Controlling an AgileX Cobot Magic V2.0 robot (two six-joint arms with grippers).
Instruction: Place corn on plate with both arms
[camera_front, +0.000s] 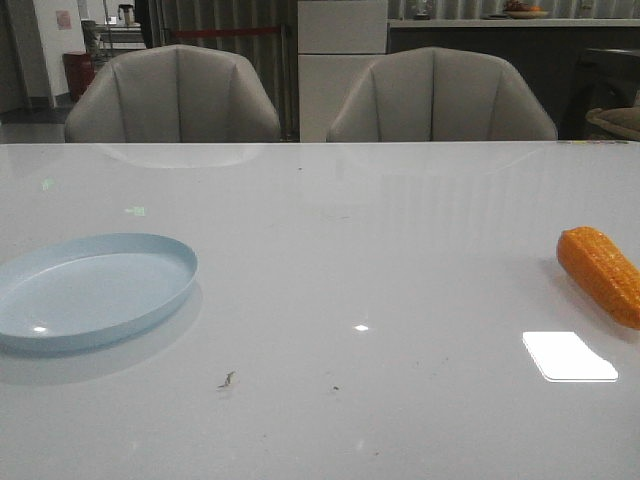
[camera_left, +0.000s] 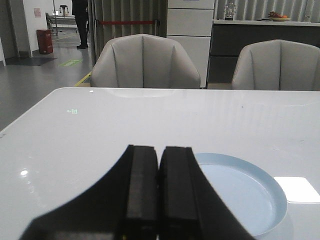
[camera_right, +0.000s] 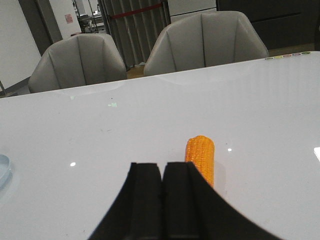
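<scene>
The orange corn (camera_front: 602, 273) lies on the white table at the far right edge of the front view. The pale blue plate (camera_front: 60, 330) sits at the left and holds nothing. No gripper shows in the front view. In the left wrist view my left gripper (camera_left: 159, 150) is shut and empty, with the plate (camera_left: 272, 192) just beyond and beside its fingers. In the right wrist view my right gripper (camera_right: 162, 166) is shut and empty, and the corn (camera_right: 201, 157) lies just past its fingers, partly hidden behind one of them.
Two grey padded chairs (camera_front: 175, 95) (camera_front: 440, 98) stand behind the table's far edge. A bright light reflection (camera_front: 568, 356) lies on the glossy tabletop near the corn. A small dark speck (camera_front: 227, 379) sits at the front middle.
</scene>
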